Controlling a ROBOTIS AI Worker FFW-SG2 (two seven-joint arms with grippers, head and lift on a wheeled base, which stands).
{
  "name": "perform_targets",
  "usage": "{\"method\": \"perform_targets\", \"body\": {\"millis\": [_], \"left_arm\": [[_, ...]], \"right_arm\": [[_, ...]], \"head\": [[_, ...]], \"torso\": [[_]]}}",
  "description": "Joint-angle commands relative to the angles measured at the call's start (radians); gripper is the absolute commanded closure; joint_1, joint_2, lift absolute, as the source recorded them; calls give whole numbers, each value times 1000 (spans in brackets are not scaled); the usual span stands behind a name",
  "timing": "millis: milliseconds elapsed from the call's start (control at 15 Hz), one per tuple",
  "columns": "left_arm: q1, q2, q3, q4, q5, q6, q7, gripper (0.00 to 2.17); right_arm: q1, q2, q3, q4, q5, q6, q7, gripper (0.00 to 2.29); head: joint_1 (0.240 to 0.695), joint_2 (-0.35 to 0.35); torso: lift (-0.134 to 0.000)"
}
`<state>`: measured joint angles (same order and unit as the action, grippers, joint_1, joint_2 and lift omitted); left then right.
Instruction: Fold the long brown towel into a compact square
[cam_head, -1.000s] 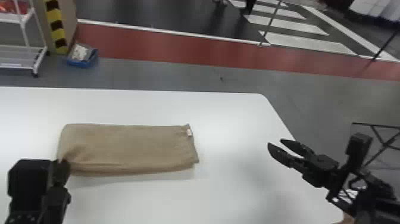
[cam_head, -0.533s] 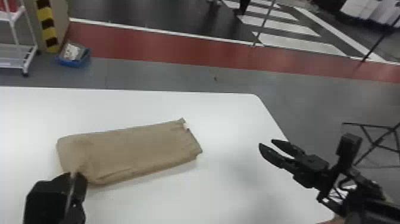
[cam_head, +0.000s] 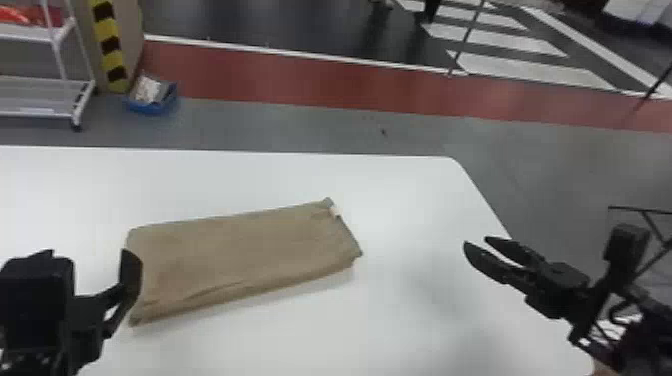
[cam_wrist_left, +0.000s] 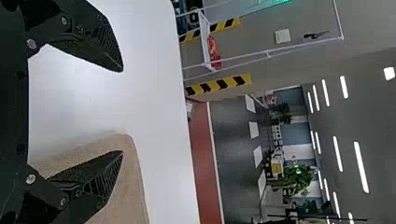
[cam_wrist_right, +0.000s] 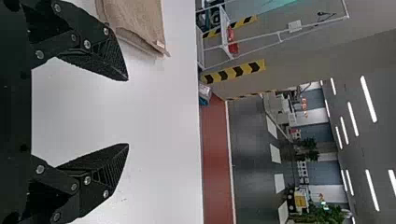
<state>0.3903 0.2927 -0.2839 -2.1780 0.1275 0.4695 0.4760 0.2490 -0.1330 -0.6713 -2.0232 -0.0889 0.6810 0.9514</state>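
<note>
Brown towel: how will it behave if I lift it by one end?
The towel will probably sag and flop, as its edges crease softly. Its layers, stacked along the near edge, may slip apart or open. It looks unlikely to roll, lying flat on the table.

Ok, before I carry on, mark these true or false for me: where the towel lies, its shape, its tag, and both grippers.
1. The brown towel lies on the white table. True.
2. The towel is already a compact square. False: it is a rectangle, clearly longer than it is wide.
3. The left gripper has its fingers apart. True.
4. The right gripper is pinching the towel. False: the right gripper is open, off to the side of the towel.
5. The small pale tag is at the towel's end toward the right gripper. True.
</note>
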Motion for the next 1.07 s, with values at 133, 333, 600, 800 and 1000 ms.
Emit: {"method": "perform_targets", "body": {"millis": [133,333,600,800,1000], "left_arm": [[-77,-9,-90,53,18,-7,-83,603],[-142,-38,-118,112,38,39,-160,1976],[-215,-49,-124,210,38,70,-188,2132],[-251,-52,-127,247,26,91,-191,2135],[-275,-55,-129,257,12,159,-186,2135]], "right_arm": [[-14,12,29,-12,8,21,-3,451],[-16,13,29,-12,6,9,-2,451],[-17,10,19,4,8,-19,-2,451],[-30,7,22,18,17,-22,-3,451],[-45,6,27,27,32,-22,-5,451]], "head": [[695,-289],[695,-332],[695,-350],[695,-350],[695,-348]], "torso": [[-125],[-125],[-125],[-125],[-125]]}}
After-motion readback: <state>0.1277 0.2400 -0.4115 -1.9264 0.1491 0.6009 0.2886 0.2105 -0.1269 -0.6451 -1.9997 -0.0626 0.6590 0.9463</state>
